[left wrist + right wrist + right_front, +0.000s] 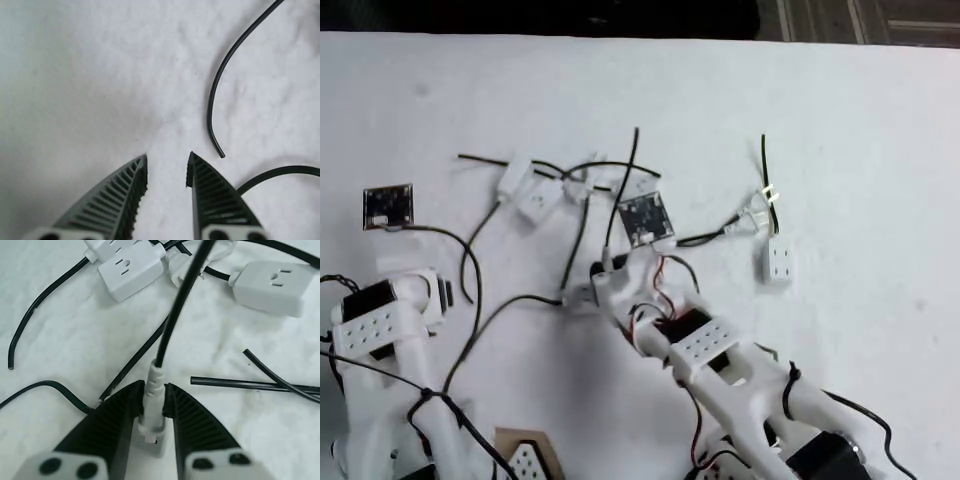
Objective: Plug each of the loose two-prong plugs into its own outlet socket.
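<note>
left gripper [167,159]: hung low over the cloth [75,85], jaws parted, just bare cloth showing in the gap.
cord end [220,155]: a cut black tip lay on the cloth right beside one fingertip but apart from it, and the cord curved away from there.
left arm [382,322]: stood at the near left corner of the table.
board [388,206]: a dark square sat beyond the left arm, with a black lead trailing off it.
left socket [536,201]: white, slots up, in the tangle left of centre. A second white block lay just beside it, and black cords ran out both ways.
middle socket [272,285]: another white block, slots up, with a cord leaving one end. It lay beyond the right gripper's tips, well apart from them.
right gripper [153,386]: and here was the action, both fingers clamped tight on the plug, one on each side.
plug [151,417]: white, pinched along its body at mid-table, right at a white socket block under the gripper's tips. Its black cord left the boot and ran off over the other cords toward the other sockets. The fingers hid its prongs, and I could not tell whether it touched the cloth.
far socket [778,261]: sat alone out on the right, slots up.
second plug [757,214]: white, just beyond the far socket and not inserted, its black cord trailing back toward centre.
</note>
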`<action>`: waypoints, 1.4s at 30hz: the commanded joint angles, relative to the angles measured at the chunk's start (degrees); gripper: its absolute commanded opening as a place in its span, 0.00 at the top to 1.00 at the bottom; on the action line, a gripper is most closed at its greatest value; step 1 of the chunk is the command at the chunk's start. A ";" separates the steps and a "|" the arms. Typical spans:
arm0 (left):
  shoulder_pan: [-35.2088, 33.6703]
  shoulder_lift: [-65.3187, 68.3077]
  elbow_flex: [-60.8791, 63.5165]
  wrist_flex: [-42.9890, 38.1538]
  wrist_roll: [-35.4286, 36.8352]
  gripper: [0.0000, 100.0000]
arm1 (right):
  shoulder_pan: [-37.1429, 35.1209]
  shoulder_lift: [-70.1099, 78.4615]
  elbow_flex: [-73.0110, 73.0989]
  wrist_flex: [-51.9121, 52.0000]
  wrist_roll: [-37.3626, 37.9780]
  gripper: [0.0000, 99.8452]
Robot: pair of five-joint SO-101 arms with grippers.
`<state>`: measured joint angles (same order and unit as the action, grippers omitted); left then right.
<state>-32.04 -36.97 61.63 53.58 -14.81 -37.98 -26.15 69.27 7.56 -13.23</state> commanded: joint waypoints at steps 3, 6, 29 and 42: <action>0.22 -1.36 -0.26 -0.88 -0.62 0.85 | 0.31 -0.48 -0.79 -1.19 0.53 0.98; 0.22 -1.36 -0.26 -0.88 -0.62 0.85 | 0.31 -0.48 -0.79 -1.19 0.62 0.98; 18.33 10.68 -14.86 -1.14 -16.62 0.85 | 1.89 -16.31 3.16 9.10 0.18 0.98; 23.25 40.84 -32.97 11.43 -16.88 0.86 | 7.25 -23.78 6.95 9.54 0.53 0.98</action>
<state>-9.98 3.12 31.82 62.46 -31.69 -33.85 -47.43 76.57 16.97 -13.23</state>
